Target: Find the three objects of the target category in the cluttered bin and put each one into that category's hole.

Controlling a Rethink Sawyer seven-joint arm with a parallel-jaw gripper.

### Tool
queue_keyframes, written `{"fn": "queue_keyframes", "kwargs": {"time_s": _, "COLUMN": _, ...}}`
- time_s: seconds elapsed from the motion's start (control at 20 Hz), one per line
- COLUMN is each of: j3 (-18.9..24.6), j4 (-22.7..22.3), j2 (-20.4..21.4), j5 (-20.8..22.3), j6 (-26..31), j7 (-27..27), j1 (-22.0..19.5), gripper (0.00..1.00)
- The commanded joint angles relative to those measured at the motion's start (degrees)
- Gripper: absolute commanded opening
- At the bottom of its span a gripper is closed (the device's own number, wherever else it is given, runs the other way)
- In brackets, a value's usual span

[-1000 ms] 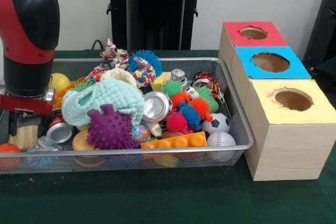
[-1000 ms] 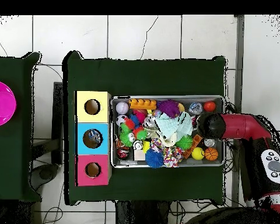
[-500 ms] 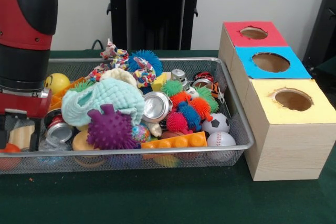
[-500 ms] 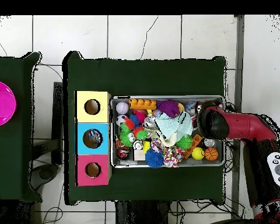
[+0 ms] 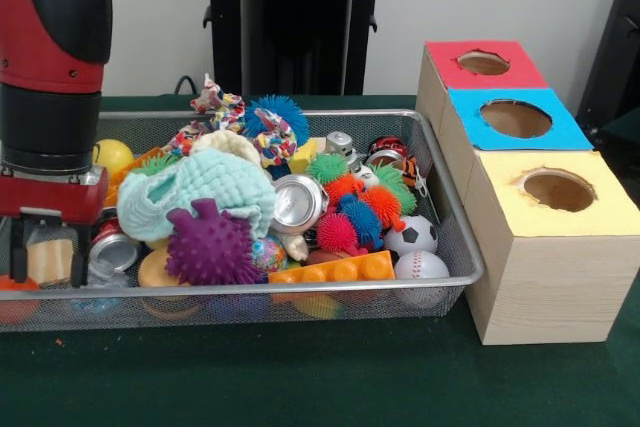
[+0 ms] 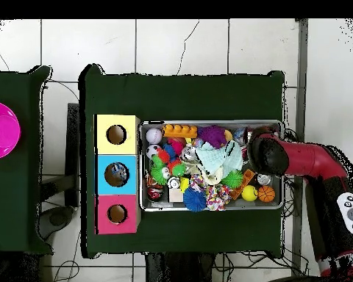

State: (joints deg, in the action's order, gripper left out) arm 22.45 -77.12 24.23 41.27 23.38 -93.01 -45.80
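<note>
The wire mesh bin [image 5: 470, 259] is full of toys; it also shows in the overhead view [image 6: 140, 166]. My gripper [image 5: 45, 265] is down in the bin's left end, open. One of its dark fingers [image 5: 76, 259] stands on each side of a pale tan block [image 5: 48, 259]. A clear plastic thing [image 5: 103, 281], perhaps a bottle, lies low beside the gripper, mostly hidden by the rim. No blue-and-white label shows. The blue-topped box's hole [image 5: 515, 118] is at the right, apart from the gripper. In the overhead view something pale shows inside that hole [image 6: 117, 174], and my arm [image 6: 271, 156] hides the gripper.
Silver cans [image 5: 297, 202] [image 5: 112, 250], a purple spiky ball [image 5: 210, 245] and a mint cloth [image 5: 200, 187] crowd the bin by the gripper. The red-topped hole [image 5: 483, 62] and yellow-topped hole [image 5: 558, 189] flank the blue one. A pink bowl [image 6: 1, 130] sits on a side table.
The gripper rose a little and shifted across the bin's left end. The toys have stayed in place.
</note>
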Motion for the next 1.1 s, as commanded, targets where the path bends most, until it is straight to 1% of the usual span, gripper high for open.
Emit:
{"fn": "queue_keyframes", "kwargs": {"time_s": 0.05, "j3": 3.68, "j4": -2.99, "j2": -3.19, "j5": -5.11, "j6": 13.1, "j7": 4.97, "j1": -0.18, "gripper": 1.0}}
{"fn": "queue_keyframes", "kwargs": {"time_s": 0.15, "j3": 3.32, "j4": -2.34, "j2": -3.58, "j5": -6.57, "j6": 15.62, "j7": 5.31, "j1": 0.11, "gripper": 1.0}}
{"fn": "queue_keyframes", "kwargs": {"time_s": 0.3, "j3": 2.84, "j4": -1.79, "j2": -4.11, "j5": -7.43, "j6": 16.62, "j7": 4.98, "j1": 0.57, "gripper": 1.0}}
{"fn": "queue_keyframes", "kwargs": {"time_s": 0.4, "j3": 2.74, "j4": -1.35, "j2": -4.76, "j5": -7.33, "j6": 15.9, "j7": 4.74, "j1": 0.63, "gripper": 1.0}}
{"fn": "queue_keyframes", "kwargs": {"time_s": 0.65, "j3": 3.66, "j4": -0.63, "j2": -6.51, "j5": -5.79, "j6": 10.95, "j7": 4.98, "j1": 0.08, "gripper": 1.0}}
{"fn": "queue_keyframes", "kwargs": {"time_s": 0.7, "j3": 3.4, "j4": -0.37, "j2": -7.05, "j5": -4.78, "j6": 9.25, "j7": 4.72, "j1": 0.34, "gripper": 1.0}}
{"fn": "queue_keyframes", "kwargs": {"time_s": 0.75, "j3": 2.73, "j4": 0.57, "j2": -7.71, "j5": -2.83, "j6": 7.02, "j7": 4.77, "j1": 0.88, "gripper": 1.0}}
{"fn": "queue_keyframes", "kwargs": {"time_s": 0.8, "j3": 1.34, "j4": 1.31, "j2": -7.97, "j5": 0.01, "j6": 4.09, "j7": 4.41, "j1": 2.03, "gripper": 1.0}}
{"fn": "queue_keyframes", "kwargs": {"time_s": 0.85, "j3": 0.15, "j4": 2.66, "j2": -8.79, "j5": 1.61, "j6": 3.68, "j7": 4.55, "j1": 2.99, "gripper": 1.0}}
{"fn": "queue_keyframes", "kwargs": {"time_s": 0.9, "j3": -1.44, "j4": 2.64, "j2": -8.58, "j5": 3.96, "j6": 1.42, "j7": 3.78, "j1": 4.07, "gripper": 1.0}}
{"fn": "queue_keyframes", "kwargs": {"time_s": 0.95, "j3": -2.42, "j4": 3.41, "j2": -9.0, "j5": 5.28, "j6": 0.8, "j7": 3.53, "j1": 4.82, "gripper": 1.0}}
{"fn": "queue_keyframes", "kwargs": {"time_s": 1.05, "j3": -4.19, "j4": 2.91, "j2": -8.49, "j5": 7.66, "j6": -1.63, "j7": 2.17, "j1": 5.81, "gripper": 1.0}}
{"fn": "queue_keyframes", "kwargs": {"time_s": 1.1, "j3": -4.61, "j4": 2.63, "j2": -7.99, "j5": 8.13, "j6": -1.95, "j7": 1.8, "j1": 6.09, "gripper": 1.0}}
